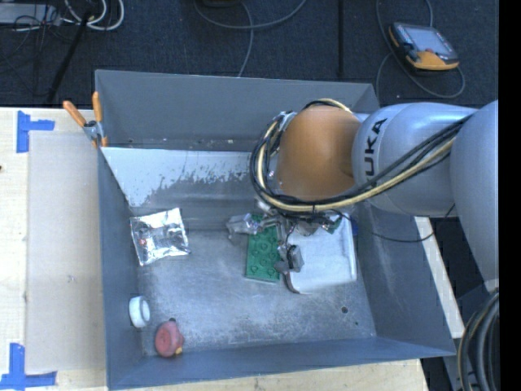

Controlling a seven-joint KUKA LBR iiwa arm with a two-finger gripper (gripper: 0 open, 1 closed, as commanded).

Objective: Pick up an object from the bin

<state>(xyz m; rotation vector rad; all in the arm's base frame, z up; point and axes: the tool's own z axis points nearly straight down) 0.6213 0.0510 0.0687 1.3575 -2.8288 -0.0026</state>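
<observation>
At the left of the bin (203, 112) lie a small white ring (138, 310), a red lump (168, 339) and a crinkled silver foil packet (160, 235). Mid-bin, a flat green plate (260, 261) lies beside a pale flat box (330, 261); the gripper (279, 239) hangs low over the plate's right edge, spread or pressed together I cannot tell

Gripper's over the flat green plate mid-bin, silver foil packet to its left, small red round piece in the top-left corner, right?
No: the camera view shows the small red round piece in the bottom-left corner, beside a small white ring. The gripper is over the flat green plate, with the crinkled silver foil packet to its left.
</observation>
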